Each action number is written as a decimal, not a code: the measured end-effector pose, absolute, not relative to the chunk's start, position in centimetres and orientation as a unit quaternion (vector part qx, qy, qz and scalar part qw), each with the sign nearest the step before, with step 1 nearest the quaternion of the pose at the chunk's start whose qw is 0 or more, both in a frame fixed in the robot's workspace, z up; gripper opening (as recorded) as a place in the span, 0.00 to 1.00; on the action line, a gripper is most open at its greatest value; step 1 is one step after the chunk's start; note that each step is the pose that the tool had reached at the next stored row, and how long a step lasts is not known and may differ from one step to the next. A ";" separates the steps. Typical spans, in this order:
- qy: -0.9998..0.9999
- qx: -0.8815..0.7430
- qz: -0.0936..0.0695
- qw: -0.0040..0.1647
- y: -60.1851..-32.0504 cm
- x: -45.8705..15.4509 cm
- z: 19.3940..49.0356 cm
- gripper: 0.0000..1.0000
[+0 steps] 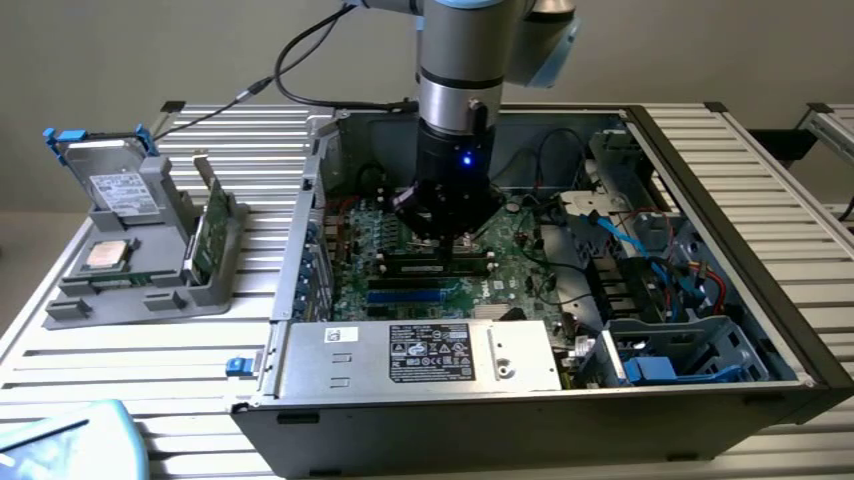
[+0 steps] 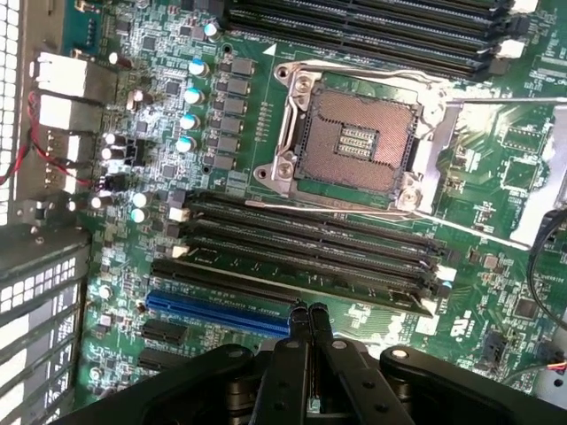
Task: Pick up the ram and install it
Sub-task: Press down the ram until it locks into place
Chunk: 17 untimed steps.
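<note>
Ram (image 1: pixel 207 235): thin green stick, upright

Glossy green motherboard (image 2: pixel 496 177), matt black pincer (image 2: pixel 309 312)

The worktop (image 1: pixel 160 345) is a bed of pale, ribbed metal slats running across the exterior view. An open black computer case (image 1: pixel 534 420) lies on it toward the exterior view's right edge, taking up most of that side. A grey holder stand (image 1: pixel 140 285) sits on the slats near the exterior view's left edge, just beside the case. A light blue object (image 1: pixel 67 440) rests at the near corner on the exterior view's left.
</note>
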State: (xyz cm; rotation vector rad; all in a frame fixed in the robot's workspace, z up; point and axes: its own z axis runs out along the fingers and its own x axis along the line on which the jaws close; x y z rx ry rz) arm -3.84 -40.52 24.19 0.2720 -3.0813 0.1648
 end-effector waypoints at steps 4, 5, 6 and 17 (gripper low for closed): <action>-0.996 0.062 0.053 0.022 -40.5 -3.8 24.2 0.11; -0.997 0.057 0.053 0.022 -40.5 -3.8 24.2 0.11; -0.997 0.050 0.053 0.022 -40.5 -3.8 24.2 0.11; -0.998 0.019 0.052 0.022 -40.5 -3.8 24.2 0.11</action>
